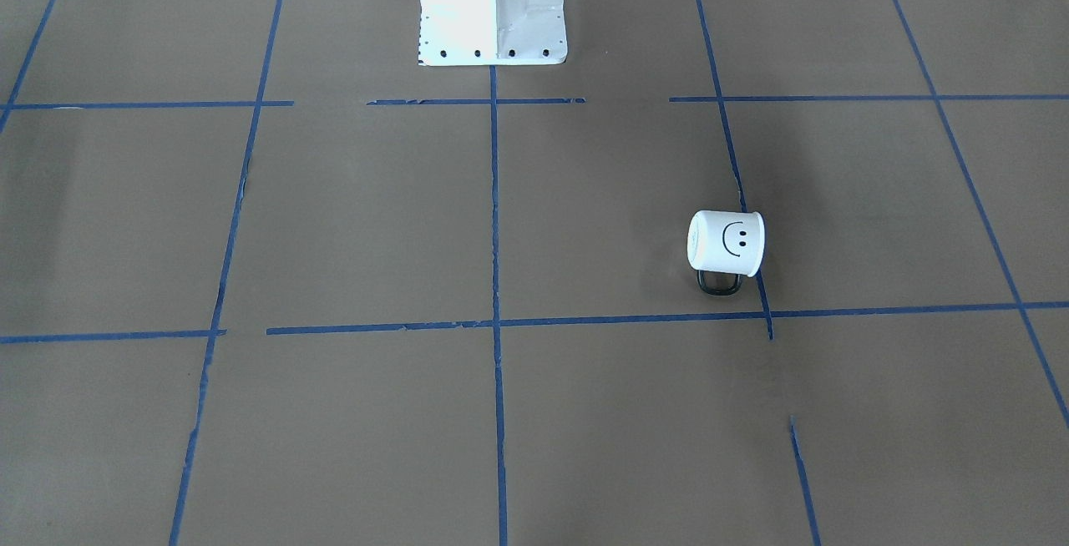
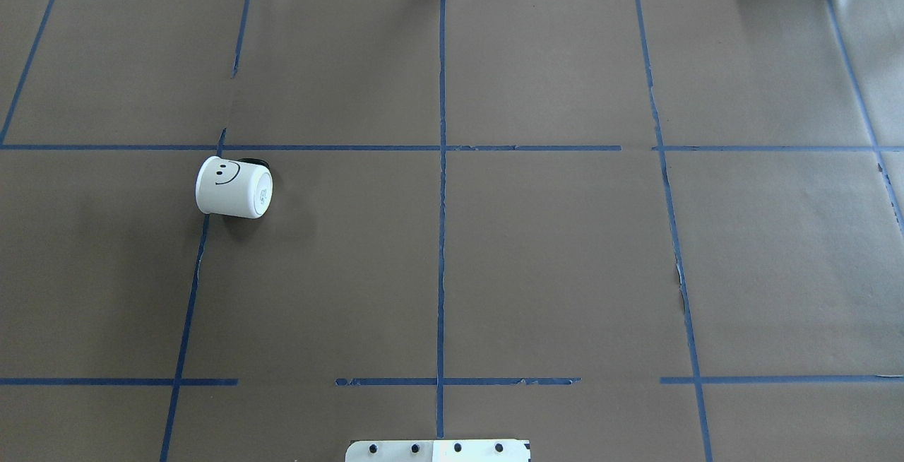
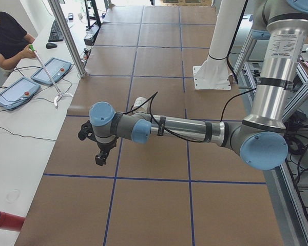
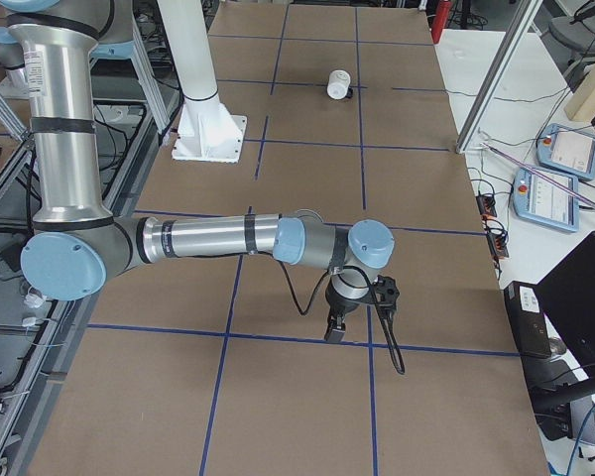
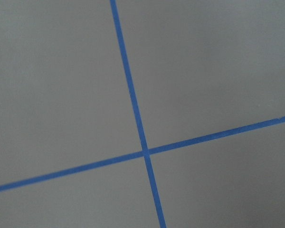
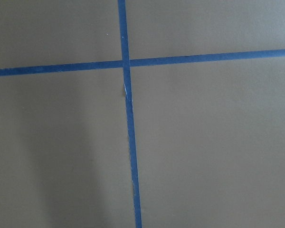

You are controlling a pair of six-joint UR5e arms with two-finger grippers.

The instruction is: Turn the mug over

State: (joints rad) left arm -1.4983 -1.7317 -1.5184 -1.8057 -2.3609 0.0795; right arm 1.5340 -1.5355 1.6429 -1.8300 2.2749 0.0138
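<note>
White mug (image 1: 726,242), black smiley; brown table (image 1: 351,220), blue tape grid (image 1: 494,195).

Left gripper (image 3: 99,159) hanging over the taped brown surface (image 3: 154,210), well apart from the white pedestal (image 3: 211,77), fingers pointing down, their spread unclear. Mug (image 3: 139,102) peeking over the forearm, between pedestal and gripper.

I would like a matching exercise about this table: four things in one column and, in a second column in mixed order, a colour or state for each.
Things:
1. mug
2. mug handle
3. tape lines
4. table cover

Colour or state:
a. blue
b. brown
c. lying on its side
d. black

Pairs: 1-c, 2-d, 3-a, 4-b.
</note>
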